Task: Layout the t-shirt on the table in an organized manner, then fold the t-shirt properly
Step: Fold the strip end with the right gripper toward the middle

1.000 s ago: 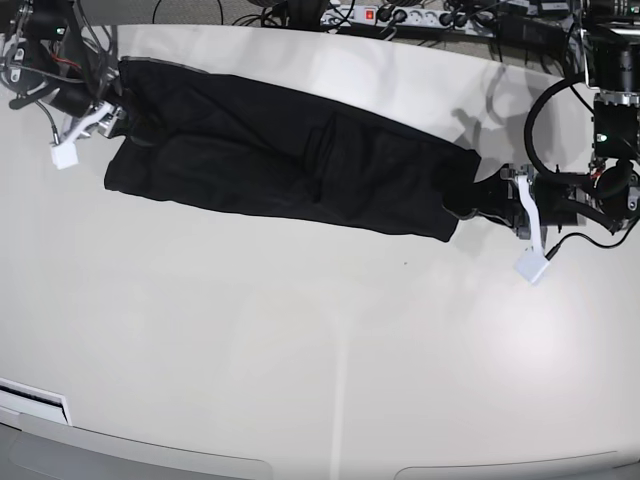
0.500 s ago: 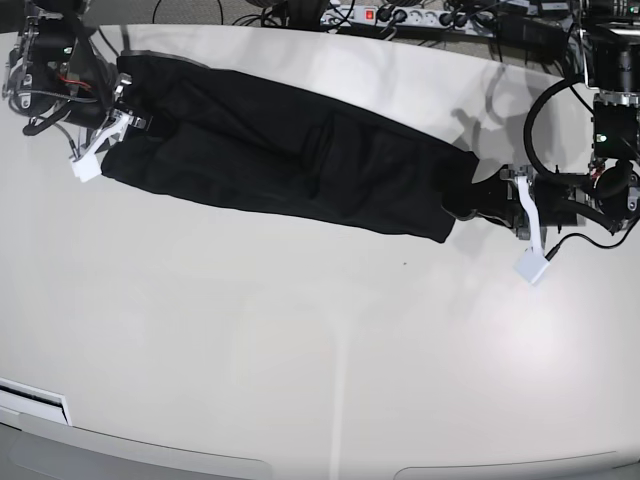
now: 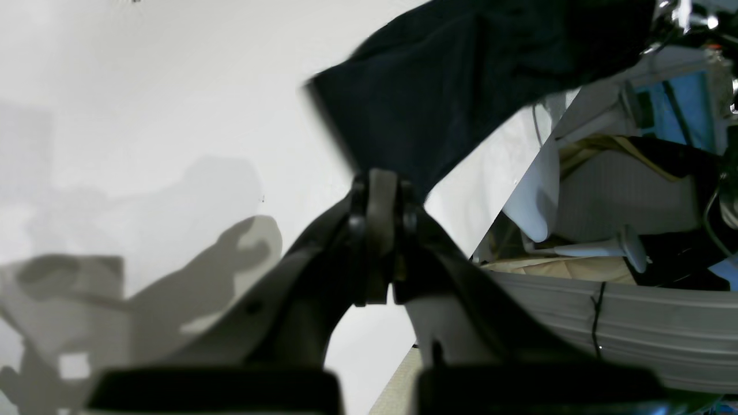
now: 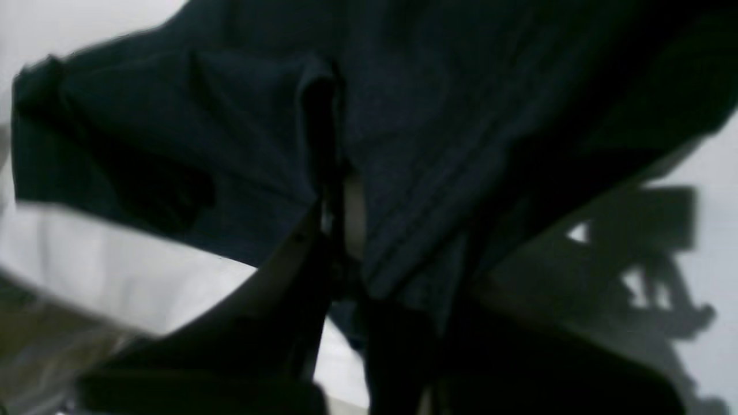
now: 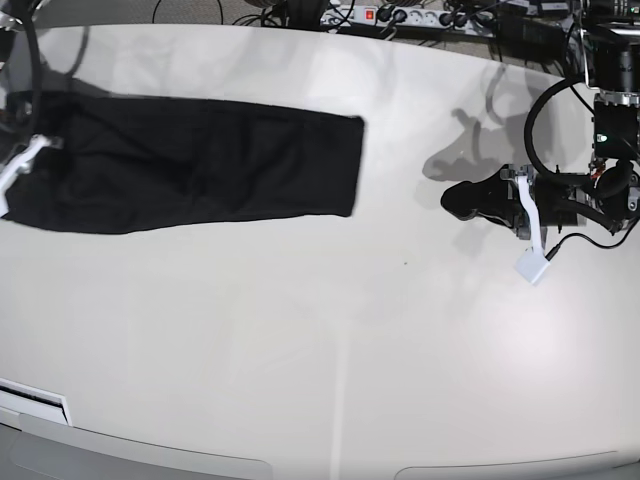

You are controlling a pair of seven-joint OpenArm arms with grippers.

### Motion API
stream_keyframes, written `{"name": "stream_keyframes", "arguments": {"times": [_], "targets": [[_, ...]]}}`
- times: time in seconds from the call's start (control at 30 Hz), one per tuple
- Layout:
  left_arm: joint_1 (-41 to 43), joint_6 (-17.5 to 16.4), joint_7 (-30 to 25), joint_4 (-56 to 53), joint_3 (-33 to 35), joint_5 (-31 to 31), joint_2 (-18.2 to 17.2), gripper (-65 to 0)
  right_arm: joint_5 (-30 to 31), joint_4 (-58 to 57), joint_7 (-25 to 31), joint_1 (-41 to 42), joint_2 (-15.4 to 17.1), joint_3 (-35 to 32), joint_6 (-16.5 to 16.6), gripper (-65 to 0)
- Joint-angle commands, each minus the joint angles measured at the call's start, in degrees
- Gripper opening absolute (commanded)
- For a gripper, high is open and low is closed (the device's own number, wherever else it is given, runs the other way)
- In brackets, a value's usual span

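Black fabric is caught in the right gripper (image 4: 340,207): in the right wrist view its two dark fingers are pressed together on a fold of the t-shirt (image 4: 461,115), and a thin pale strip shows between them. The cloth spreads away from the fingers toward 12 o'clock and fills most of that view, blurred. A piece of the pale table (image 4: 115,265) shows at 8 o'clock.

The left gripper (image 3: 377,178) has its jaws closed against each other. In the left wrist view a blurred corner of the t-shirt (image 3: 461,75) reaches down to the fingertips from 1 o'clock. Whether any cloth is between the jaws, I cannot tell from this view. The glossy table (image 3: 144,86) with grey shadows lies at 9 to 11 o'clock.

In the base view the left gripper (image 5: 462,200) sits at 3 o'clock, well above the table (image 5: 330,330), with a white tag (image 5: 530,265) hanging below it. The t-shirt (image 5: 200,165) lies as a long dark band at 10 o'clock, well apart from the left gripper. Its far end meets the right gripper (image 5: 15,165) at the 9 o'clock edge. A power strip (image 5: 375,15) and cables lie beyond the table at 12 o'clock.
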Motion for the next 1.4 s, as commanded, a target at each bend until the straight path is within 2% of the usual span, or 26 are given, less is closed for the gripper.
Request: {"name": "stream_keyframes", "arguments": {"times": [0.0, 0.07, 0.17, 0.23, 0.33, 0.4, 0.53, 0.6, 0.73, 0.87, 0.97, 1.0, 1.03, 1.13, 1.17, 1.2, 1.37], "targets": [[-1.1, -0.3, -0.6, 1.0, -0.5, -1.3, -1.0, -65.0, 1.9, 3.2, 0.9, 0.5, 0.7, 0.9, -0.7, -65.0], [-1.1, -0.3, -0.6, 1.0, -0.5, -1.3, -0.9, -65.0, 5.0, 7.2, -0.6, 0.4, 0.0, 1.2, -1.9, -65.0], [-1.1, -0.3, -0.6, 1.0, -0.5, -1.3, -0.9, -65.0, 14.1, 12.4, -3.0, 0.5, -2.5, 1.2, -2.5, -65.0], [-1.1, -0.3, -0.6, 1.0, -0.5, -1.3, -0.9, -65.0, 19.6, 14.3, -3.0, 0.4, -5.2, 1.0, -0.9, -65.0], [-1.1, -0.3, -0.6, 1.0, -0.5, -1.3, -1.0, -65.0, 28.3, 14.5, -3.0, 0.0, -9.5, -0.9, -0.7, -65.0], [-0.8, -0.3, -0.6, 1.0, -0.5, -1.3, -0.9, -65.0, 30.5, 14.5, -3.0, -0.4, -12.4, -4.1, 1.1, -65.0], [-0.3, -0.3, -0.6, 1.0, -0.5, -1.3, -0.5, -65.0, 29.8, 14.5, -3.0, -0.8, -16.3, -12.7, 2.1, -65.0], [-0.3, -0.3, -0.6, 1.0, -0.5, -1.3, -0.4, -65.0, 27.5, 14.4, -3.0, -0.8, -17.3, -17.5, 2.8, -65.0], [-0.3, -0.3, -0.6, 0.9, -0.5, -1.3, -0.5, -65.0, 18.5, 14.4, -3.0, -1.0, -17.8, -27.0, 2.8, -65.0], [-0.3, -0.3, -0.6, 0.9, -0.5, -1.3, -0.5, -65.0, 7.0, 14.4, -3.0, -1.1, -17.8, -33.8, 2.8, -65.0], [-0.3, -0.3, -0.6, 0.9, -0.5, -1.3, -0.5, -65.0, 4.4, 14.4, -1.7, -1.4, -17.8, -36.6, 2.8, -65.0], [-0.3, -0.3, -0.6, 0.9, -0.5, -1.4, -0.5, -65.0, 4.5, 14.4, -0.8, -1.4, -17.9, -37.3, 2.8, -63.6], [-0.3, -0.3, -0.6, 0.9, -0.5, -1.4, -0.5, -65.0, 4.5, 14.4, 0.3, -1.4, -17.8, -38.1, 2.8, -57.4], [-0.3, -0.3, -0.6, 0.9, -0.5, -1.3, -0.5, -65.0, 4.7, 14.4, 1.1, -0.9, -17.8, -40.1, 2.8, -30.2], [-0.3, -0.3, -0.6, 0.9, -0.5, -1.4, -0.6, -65.0, 4.7, 14.4, 1.1, -0.8, -17.8, -40.5, 2.8, -24.0], [-0.3, -0.3, -0.6, 0.9, -0.5, -1.4, -0.7, -65.0, 4.9, 14.4, 0.9, -0.6, -17.8, -40.8, 2.8, -20.7], [-0.3, -0.3, -0.6, 0.9, -0.5, -1.4, -0.8, -65.0, 5.0, 16.7, -0.6, 0.8, -16.0, -40.8, 2.8, -20.2]]}}
